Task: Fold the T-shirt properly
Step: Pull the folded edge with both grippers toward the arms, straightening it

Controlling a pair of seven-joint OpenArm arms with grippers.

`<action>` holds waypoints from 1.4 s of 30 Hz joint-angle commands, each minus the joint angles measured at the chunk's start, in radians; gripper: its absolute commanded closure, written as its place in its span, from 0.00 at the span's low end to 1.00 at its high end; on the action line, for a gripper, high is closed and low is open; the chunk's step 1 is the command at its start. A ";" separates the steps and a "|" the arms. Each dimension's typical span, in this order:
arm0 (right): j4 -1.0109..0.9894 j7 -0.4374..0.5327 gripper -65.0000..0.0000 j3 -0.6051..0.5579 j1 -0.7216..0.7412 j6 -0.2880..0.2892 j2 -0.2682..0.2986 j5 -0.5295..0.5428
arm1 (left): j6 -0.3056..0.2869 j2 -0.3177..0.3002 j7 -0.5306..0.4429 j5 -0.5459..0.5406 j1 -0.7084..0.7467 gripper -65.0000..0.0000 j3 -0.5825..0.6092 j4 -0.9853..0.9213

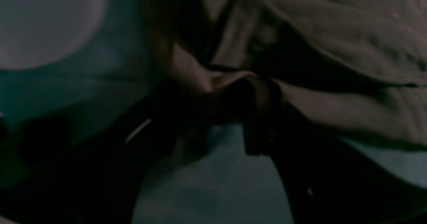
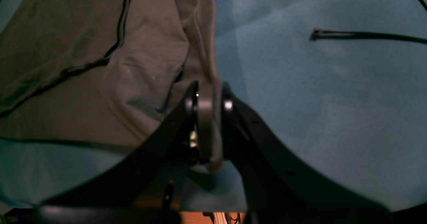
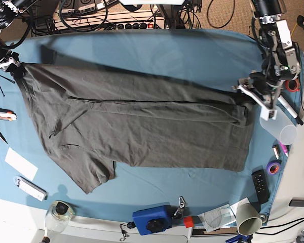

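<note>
Looking down from the base view, you see the T-shirt [image 3: 142,121] spread wide across the blue-covered bench [image 3: 157,50], its upper part folded down along a long crease, one sleeve sticking out toward the near edge. Your right hand [image 2: 208,95] sits at one end of the shirt, and its wrist view shows the jaws pinched nearly together on a gathered ridge of the grey fabric, which runs up between the fingers [image 2: 190,104] and away from the hand; to the other side of that hand lies bare blue cloth with a thin black cable [image 2: 363,35] well apart. Your left hand [image 3: 257,93] is at the opposite end of the shirt, right at the folded edge. Its wrist view is dark and blurred: fabric bunches just in front of the fingers [image 1: 257,117], but you cannot tell whether the jaws are parted or gripping. A translucent cup [image 3: 286,132] stands just beside that hand.
</note>
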 commanded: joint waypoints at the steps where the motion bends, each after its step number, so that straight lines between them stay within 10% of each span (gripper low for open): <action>1: 0.018 0.020 1.00 0.005 0.003 0.000 0.031 0.013 | -0.005 0.008 0.057 -0.013 0.004 0.59 0.018 -0.002; 7: 0.018 0.020 1.00 0.005 0.003 -0.001 0.031 0.013 | 0.064 0.006 0.056 0.025 0.003 1.00 0.029 -0.001; 42: 0.089 0.020 1.00 0.025 -0.151 0.011 0.047 0.091 | 0.055 0.002 0.215 -0.013 0.213 1.00 -0.129 0.283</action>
